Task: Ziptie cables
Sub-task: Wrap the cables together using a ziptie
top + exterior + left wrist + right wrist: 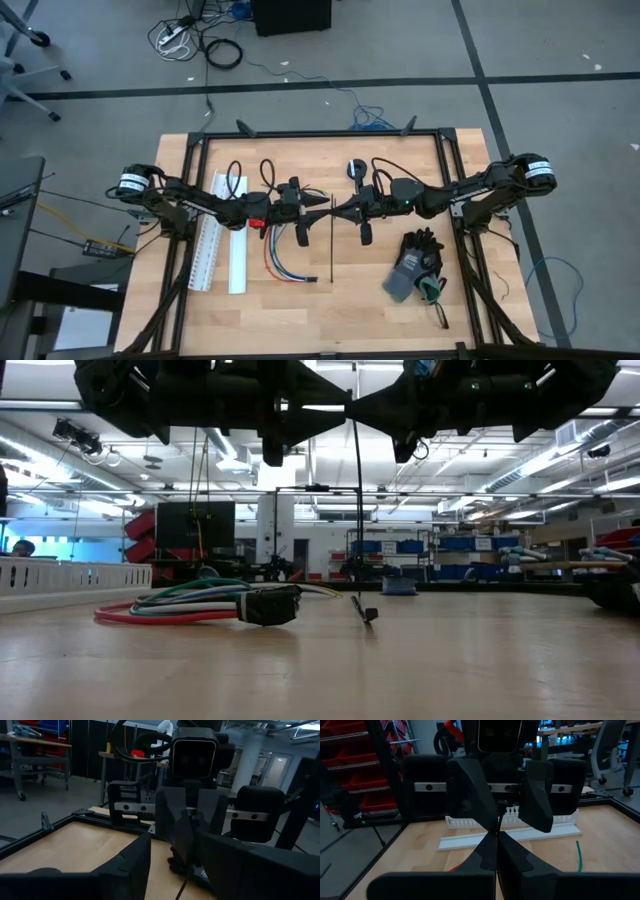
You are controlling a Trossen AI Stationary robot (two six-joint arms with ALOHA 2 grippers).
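Grippers meet nose to nose above the middle of the wooden table (400,320). Right gripper (335,211), reaching in from the right side, has its two fingers pressed fully together on the upper end of a ziptie (358,510), a thin black strip that hangs straight down to the table surface, where its small head (370,615) rests on the wood. Left gripper (322,208), reaching in from the left, faces it with fingers partly spread on either side of the right gripper's closed tip; whether those fingers touch the strip cannot be told. In the high view the same strip appears as a dark line (330,250) running toward the near edge of the table. Cables (282,262), a loose bundle of red, blue, white and green wires, lie on the table just left of the strip, below the left arm, gathered at one end in a black block (268,604). White slotted channel (209,245) and its white cover strip (237,240) lie farther left. Dark gloves (415,265) rest on the right part of the table, well apart from the bundle.
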